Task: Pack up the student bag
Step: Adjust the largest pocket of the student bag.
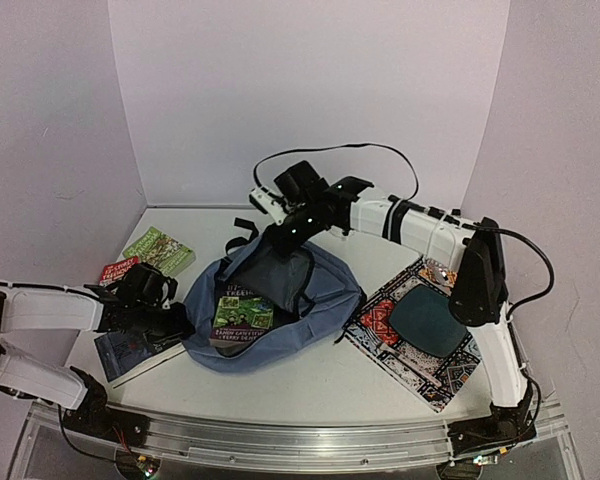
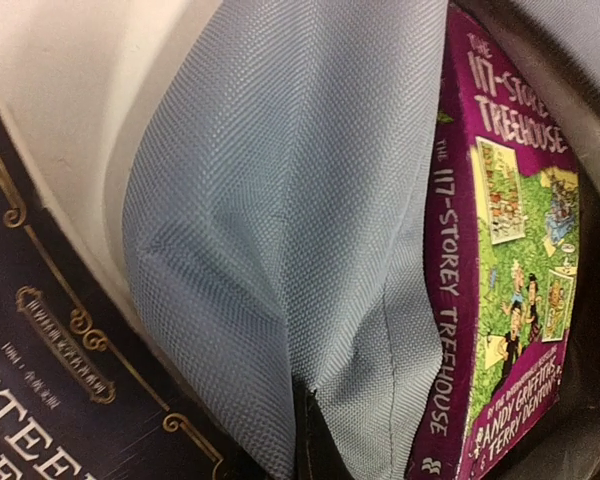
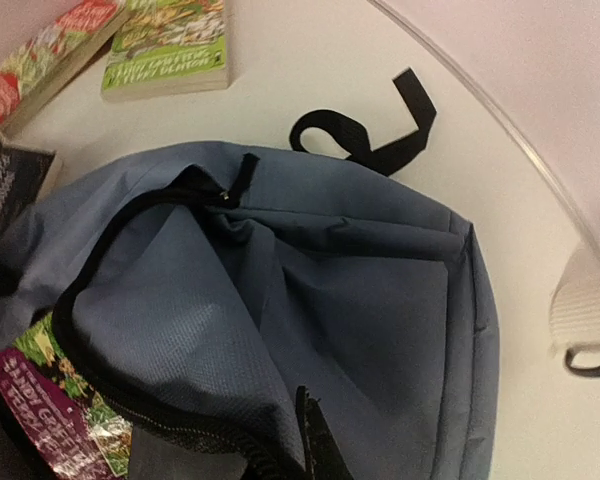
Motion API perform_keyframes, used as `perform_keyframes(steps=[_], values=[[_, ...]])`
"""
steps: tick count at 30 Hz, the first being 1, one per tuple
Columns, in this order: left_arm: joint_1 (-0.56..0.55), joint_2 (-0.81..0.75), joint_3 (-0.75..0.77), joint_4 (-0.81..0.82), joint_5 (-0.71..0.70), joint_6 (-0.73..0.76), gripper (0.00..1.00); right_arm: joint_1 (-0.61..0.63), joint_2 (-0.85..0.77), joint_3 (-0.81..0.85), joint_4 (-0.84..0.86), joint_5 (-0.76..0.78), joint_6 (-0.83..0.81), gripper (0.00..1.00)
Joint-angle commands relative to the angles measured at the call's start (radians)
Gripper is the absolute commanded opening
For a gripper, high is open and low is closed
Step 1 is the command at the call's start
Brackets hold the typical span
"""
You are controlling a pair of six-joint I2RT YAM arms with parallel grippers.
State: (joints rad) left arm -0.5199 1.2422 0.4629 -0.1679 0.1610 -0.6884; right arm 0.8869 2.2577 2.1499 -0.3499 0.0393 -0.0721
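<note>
I see slate-blue weave on my student bag [image 1: 320, 300], purple and green on the book [image 1: 242, 318], and red, black and white patterning on the mat [image 1: 435, 372].

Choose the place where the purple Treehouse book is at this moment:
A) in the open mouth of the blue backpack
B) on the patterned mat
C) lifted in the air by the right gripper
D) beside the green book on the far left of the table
A: the purple book lies cover up inside the dark opening of the backpack, with blue fabric around it, away from the mat and the other books.
</note>
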Motion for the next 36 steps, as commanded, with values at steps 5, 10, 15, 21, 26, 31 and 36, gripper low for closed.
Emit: perform_keyframes(steps=[5,10,15,21,26,31,36], values=[[-0.011,-0.111,-0.005,0.0,-0.001,0.01,0.35,-0.031,-0.044,-0.088,0.198,-0.364,0.383,0.0],[-0.011,-0.129,0.103,-0.042,-0.012,0.023,0.55,-0.043,-0.068,-0.197,0.268,-0.337,0.459,0.0],[-0.011,-0.094,0.196,-0.071,0.01,0.026,0.65,-0.081,-0.137,-0.368,0.408,-0.292,0.613,0.0],[-0.012,-0.054,0.244,-0.114,0.003,0.025,0.71,-0.12,-0.102,-0.44,0.484,-0.338,0.697,0.0],[-0.011,-0.075,0.316,-0.247,-0.206,0.053,0.77,-0.137,-0.054,-0.511,0.526,-0.359,0.743,0.0],[-0.011,-0.039,0.361,-0.26,-0.076,0.004,0.79,-0.146,-0.043,-0.599,0.613,-0.388,0.786,0.0],[-0.011,0.059,0.348,-0.217,0.114,-0.104,0.79,-0.146,-0.042,-0.622,0.645,-0.38,0.787,0.0]])
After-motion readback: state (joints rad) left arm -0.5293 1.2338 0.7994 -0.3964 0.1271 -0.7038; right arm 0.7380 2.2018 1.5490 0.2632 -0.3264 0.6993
